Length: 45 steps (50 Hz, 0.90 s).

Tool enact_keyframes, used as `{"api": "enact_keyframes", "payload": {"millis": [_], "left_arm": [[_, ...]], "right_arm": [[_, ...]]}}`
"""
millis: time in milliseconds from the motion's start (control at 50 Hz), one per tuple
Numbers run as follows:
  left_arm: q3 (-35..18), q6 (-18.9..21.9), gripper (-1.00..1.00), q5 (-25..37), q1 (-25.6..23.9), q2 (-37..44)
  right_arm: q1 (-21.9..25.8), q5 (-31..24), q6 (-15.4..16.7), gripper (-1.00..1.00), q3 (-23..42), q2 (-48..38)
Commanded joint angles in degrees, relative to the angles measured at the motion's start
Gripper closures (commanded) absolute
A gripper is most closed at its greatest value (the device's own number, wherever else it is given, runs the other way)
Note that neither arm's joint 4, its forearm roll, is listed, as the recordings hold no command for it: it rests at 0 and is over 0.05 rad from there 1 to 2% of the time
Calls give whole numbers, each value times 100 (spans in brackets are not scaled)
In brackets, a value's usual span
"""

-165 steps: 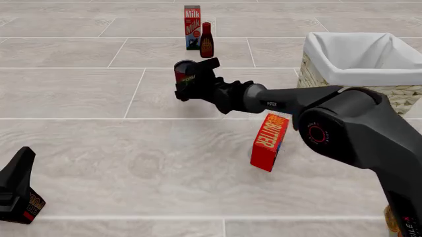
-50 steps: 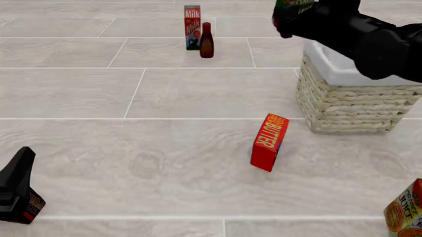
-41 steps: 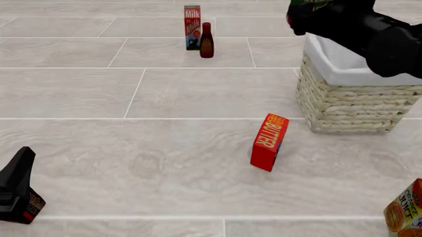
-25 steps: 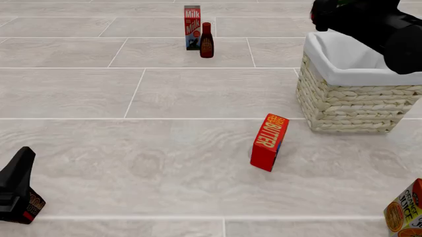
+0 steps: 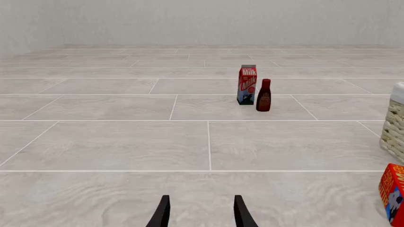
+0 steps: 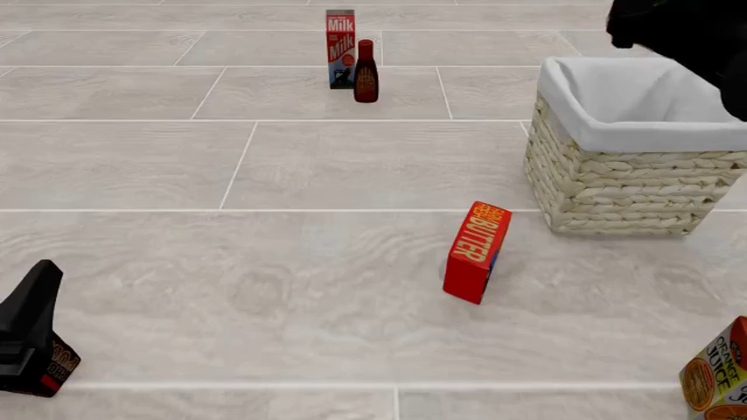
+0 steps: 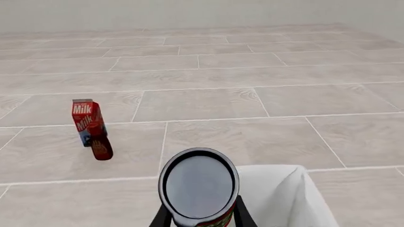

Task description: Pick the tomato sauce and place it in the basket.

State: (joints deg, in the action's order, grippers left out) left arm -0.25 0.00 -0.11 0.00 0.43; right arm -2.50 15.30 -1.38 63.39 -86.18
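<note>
A: The tomato sauce [image 7: 198,187] sits clamped between the right gripper's [image 7: 197,218] fingers, held above the basket [image 6: 624,179] on the tiled floor to the right, its metal end facing the wrist camera.

B: How will it handle?

A: Probably stiff and fairly heavy for its size; a smooth round can could slip, so gripping across the label's middle looks wise. The white lining should soften a drop.

B: And the left gripper [image 5: 200,213]?

A: Empty, fingers parted, low at the near left corner. The milk carton [image 6: 339,36], dark bottle [image 6: 366,72] and butter box [image 6: 477,251] stand apart, untouched.
</note>
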Motion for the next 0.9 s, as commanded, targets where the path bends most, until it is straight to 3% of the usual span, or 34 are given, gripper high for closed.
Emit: {"api": "enact_keyframes", "payload": {"millis": [20,180,560,900], "left_arm": [[0,0,-100,0,0,0],[0,0,-100,0,0,0],[0,0,-100,0,0,0],[0,0,-100,0,0,0]], "right_arm": [[-327,-21,-221,100,139,-124],[-504,-125,-393,100,291,-329],[-681,-632,-201,100,937,-730],[-759,-987,-277,100,1242,-891]]}}
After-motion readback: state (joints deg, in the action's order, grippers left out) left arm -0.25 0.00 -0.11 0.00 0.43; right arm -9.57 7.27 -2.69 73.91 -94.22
